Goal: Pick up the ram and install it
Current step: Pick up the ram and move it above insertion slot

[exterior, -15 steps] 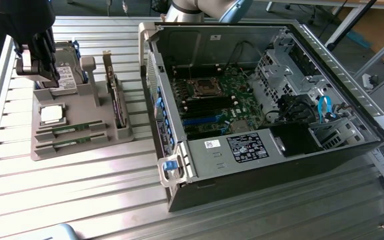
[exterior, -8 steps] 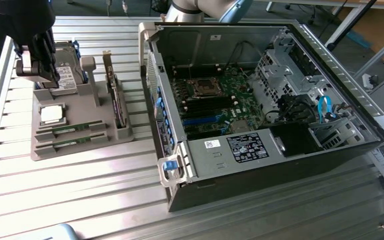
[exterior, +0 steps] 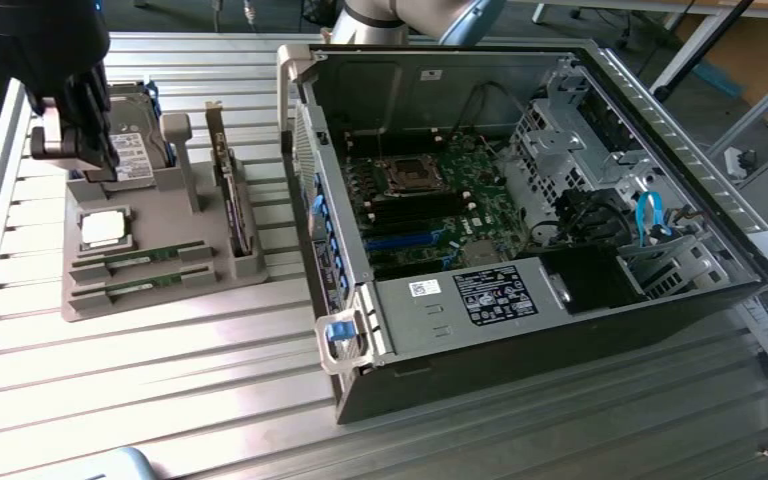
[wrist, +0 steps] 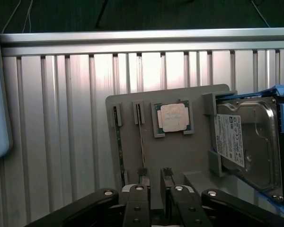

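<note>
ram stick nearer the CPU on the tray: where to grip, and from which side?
Likely the long top edge, near mid-length, pinching the two flat faces from straight above. The ram stick stands on edge in the gray tray with its ends seated in holders, so only that upper edge looks free. The second stick sits close beside it.

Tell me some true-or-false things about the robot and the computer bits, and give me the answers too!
1. Both ram sticks lie in the grey tray. True.
2. The fingers are holding a ram stick. False: they are open and empty, above the tray.
3. The computer case is open, so the green board inside shows. True.
4. The silver processor chip sits inside the case. False: it rests on the tray, beside the ram sticks.
</note>
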Tool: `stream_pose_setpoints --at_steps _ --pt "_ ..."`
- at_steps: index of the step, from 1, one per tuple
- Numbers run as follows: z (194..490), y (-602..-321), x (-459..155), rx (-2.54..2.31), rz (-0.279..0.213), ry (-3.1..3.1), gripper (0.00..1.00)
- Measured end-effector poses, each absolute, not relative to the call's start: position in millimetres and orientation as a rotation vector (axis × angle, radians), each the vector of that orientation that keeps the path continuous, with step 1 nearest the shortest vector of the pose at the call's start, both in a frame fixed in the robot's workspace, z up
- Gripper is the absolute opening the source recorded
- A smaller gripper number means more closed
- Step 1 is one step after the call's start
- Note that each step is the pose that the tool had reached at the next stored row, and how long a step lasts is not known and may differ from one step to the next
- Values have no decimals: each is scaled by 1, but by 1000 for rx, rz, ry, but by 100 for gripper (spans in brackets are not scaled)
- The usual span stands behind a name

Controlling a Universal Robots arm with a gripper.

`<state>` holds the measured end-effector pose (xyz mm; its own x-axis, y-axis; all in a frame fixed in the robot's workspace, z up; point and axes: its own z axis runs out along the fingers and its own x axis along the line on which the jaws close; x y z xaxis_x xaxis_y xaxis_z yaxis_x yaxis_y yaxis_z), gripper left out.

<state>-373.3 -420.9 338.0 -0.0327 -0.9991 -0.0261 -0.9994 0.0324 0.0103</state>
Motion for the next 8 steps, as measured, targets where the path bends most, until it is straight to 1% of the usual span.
stream_pose_setpoints --at_steps 8 --pt "338 -427 -373 -2177 40 2249 24"
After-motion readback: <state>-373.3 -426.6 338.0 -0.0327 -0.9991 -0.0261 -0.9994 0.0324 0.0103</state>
